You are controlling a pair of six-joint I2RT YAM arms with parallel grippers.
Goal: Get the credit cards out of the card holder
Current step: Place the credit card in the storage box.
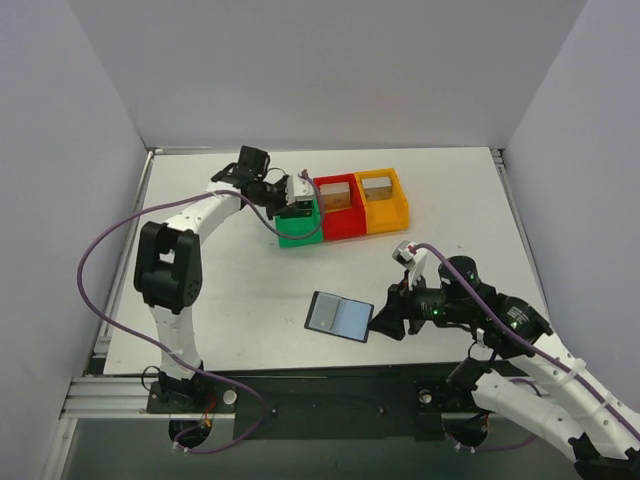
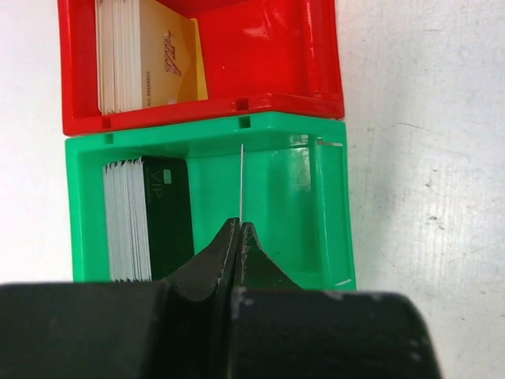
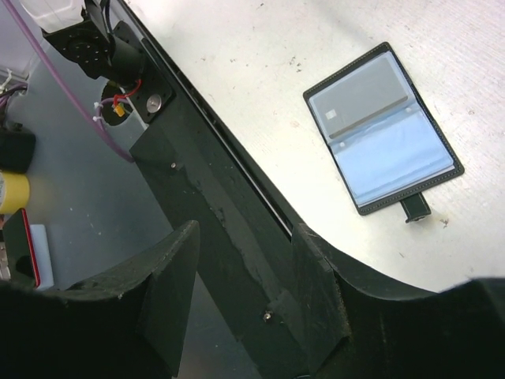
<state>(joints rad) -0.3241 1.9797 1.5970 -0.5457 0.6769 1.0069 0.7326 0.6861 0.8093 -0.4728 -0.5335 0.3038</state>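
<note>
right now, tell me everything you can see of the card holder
The card holder lies open and flat on the white table, near its front edge. It is a black-edged folding wallet with two clear, bluish pockets side by side. A grey card shows in one. A small black tab sticks out from an outer edge. The right gripper is beside it, jaws open, not touching.
</note>
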